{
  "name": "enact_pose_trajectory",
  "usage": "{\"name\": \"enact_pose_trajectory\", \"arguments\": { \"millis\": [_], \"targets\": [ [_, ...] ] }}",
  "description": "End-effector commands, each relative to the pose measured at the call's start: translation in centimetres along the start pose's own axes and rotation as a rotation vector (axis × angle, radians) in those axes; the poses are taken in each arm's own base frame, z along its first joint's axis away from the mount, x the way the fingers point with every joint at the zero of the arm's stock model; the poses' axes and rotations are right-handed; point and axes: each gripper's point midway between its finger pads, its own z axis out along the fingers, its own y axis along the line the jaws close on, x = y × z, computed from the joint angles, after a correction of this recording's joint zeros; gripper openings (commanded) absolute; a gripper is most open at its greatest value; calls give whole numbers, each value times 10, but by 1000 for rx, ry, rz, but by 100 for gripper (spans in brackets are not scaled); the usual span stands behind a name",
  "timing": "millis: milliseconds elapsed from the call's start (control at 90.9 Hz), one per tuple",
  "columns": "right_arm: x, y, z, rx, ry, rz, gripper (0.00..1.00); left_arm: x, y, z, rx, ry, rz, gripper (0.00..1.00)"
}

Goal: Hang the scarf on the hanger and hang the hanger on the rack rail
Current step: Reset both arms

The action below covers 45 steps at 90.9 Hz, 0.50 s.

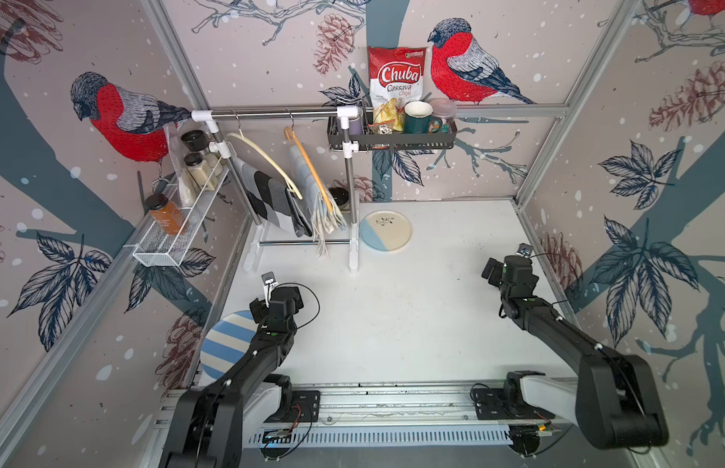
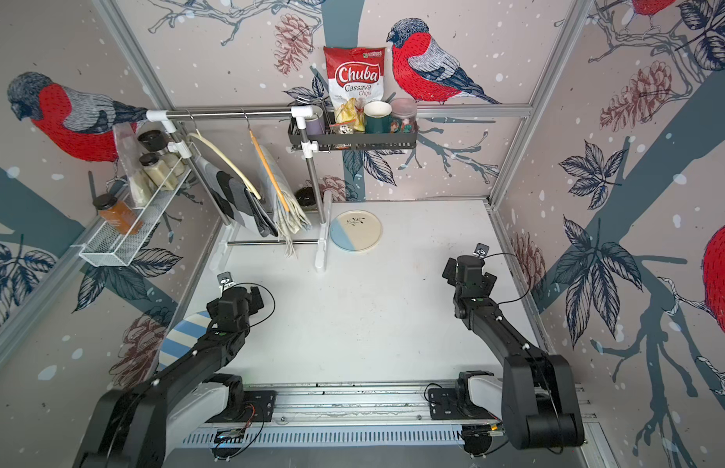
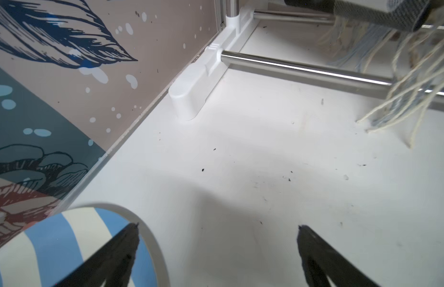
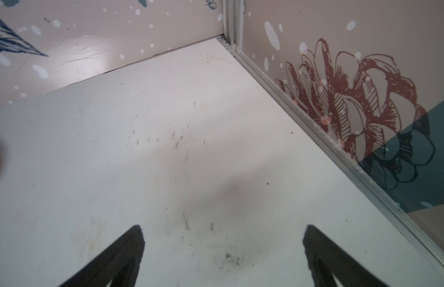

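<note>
Looks done or near enough. Far left, the rail (image 1: 271,115) carries two hangers and both are loaded: the checked scarf (image 1: 263,194) is draped over the cream hanger (image 1: 271,161), and the fringed scarf (image 1: 322,221) is draped over the orange hanger (image 1: 311,172) just to its right. The fringe hangs down past the rack's lower bar and nearly reaches the counter (image 1: 413,308); the left wrist view shows the tassel ends (image 3: 402,94) low over it, contact not clear. No scarf is lying loose on the counter in either top view. Can't tell from the task line which scarf is the target, but neither needs lifting. The left end effector (image 3: 218,226) is spread wide with nothing between the fingers, sitting near left over the edge of the striped plate (image 1: 227,344), well apart from the rack. The right end effector (image 4: 223,227) is also wide and empty, over bare counter by the right wall. What's left, as I judge it: nothing on the hanging itself. At most, check that the fringed scarf sits evenly enough not to slide off the orange hanger, since it looks bunched toward the hanger's lower end, then park the arms.
</note>
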Motion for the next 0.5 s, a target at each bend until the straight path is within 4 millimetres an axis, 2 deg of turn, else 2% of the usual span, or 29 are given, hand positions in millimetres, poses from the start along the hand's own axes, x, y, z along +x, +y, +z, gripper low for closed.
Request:
{"name": "enact_pose_trajectory", "arguments": {
  "millis": [0,33,44,99,121,154,187,231,264,308,385,484],
  "targets": [
    [-21,-5,18,63,-189,8,100,-67,-13,8,8,-283,-31,98],
    [-14,5,27,16,-171,-18,99,-63,-18,19,24,-283,-48,98],
    [-13,9,27,10,-174,-37,99,-59,-17,25,15,-272,-48,98],
    [-12,19,22,22,-185,-89,99,-52,-38,43,101,-260,3,98],
    [-12,20,21,4,-196,-85,99,-55,-45,44,109,-267,19,98],
    [-11,23,18,-69,-223,-58,99,-45,-53,48,138,-191,65,98],
    [-9,22,17,-106,-266,-41,100,-48,-61,48,175,-157,92,97],
    [1,28,22,-113,-221,-91,100,-51,-68,51,201,-185,107,97],
    [3,30,27,-133,-162,-89,100,-50,-69,52,203,-179,99,97],
    [0,31,27,-179,-175,-70,100,-46,-64,54,180,-124,100,98],
    [4,38,27,-223,-167,-96,100,-54,-62,56,187,-172,71,99],
    [3,39,24,-225,-169,-103,100,-50,-62,55,188,-136,83,99]
  ]
}}
